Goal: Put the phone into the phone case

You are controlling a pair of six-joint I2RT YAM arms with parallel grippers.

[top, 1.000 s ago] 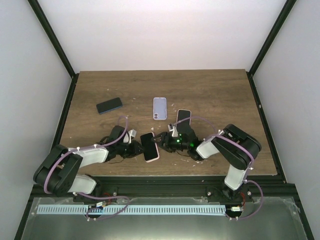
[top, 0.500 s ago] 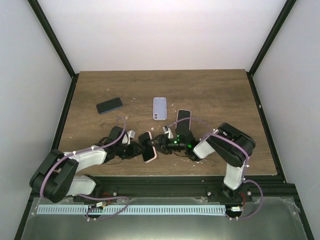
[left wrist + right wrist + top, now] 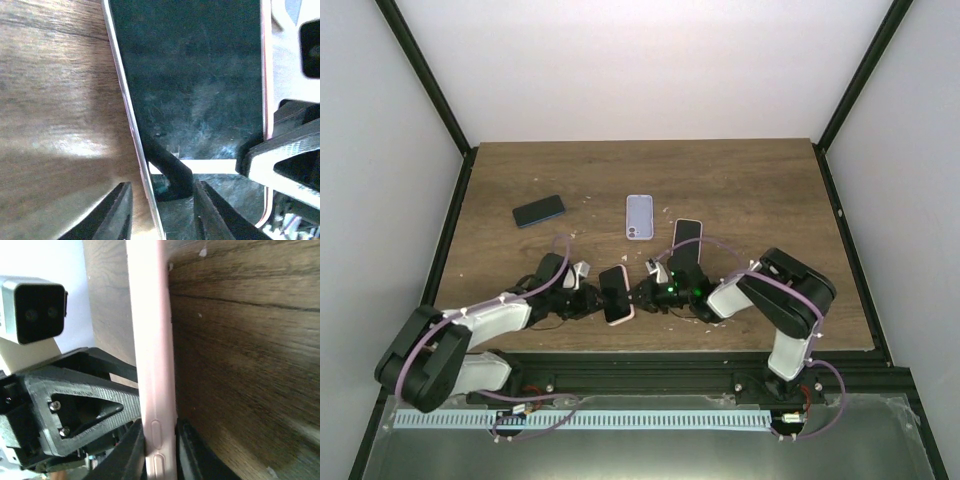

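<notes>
A phone (image 3: 614, 292) with a dark screen is held above the wooden table between my two grippers, and a pink phone case (image 3: 630, 306) shows along its right edge. In the left wrist view the phone (image 3: 200, 75) has a silver left edge and the pink case rim (image 3: 263, 75) on the right. My left gripper (image 3: 592, 298) (image 3: 161, 192) stands open astride that silver edge, one finger over the wood and one over the screen. My right gripper (image 3: 638, 293) (image 3: 160, 427) is shut on the pink case's side wall (image 3: 155, 340), near its buttons.
A dark phone with a blue edge (image 3: 538, 210) lies at the back left. A lilac case (image 3: 639, 216) lies at the back centre. Another dark phone with a pink rim (image 3: 687, 236) lies just behind the right arm. The table's front edge (image 3: 650, 350) is close in front of both grippers.
My right gripper has moved slightly toward the front and closed on the pink case's edge. The left jaws have spread a little. The phone has shifted slightly left.
</notes>
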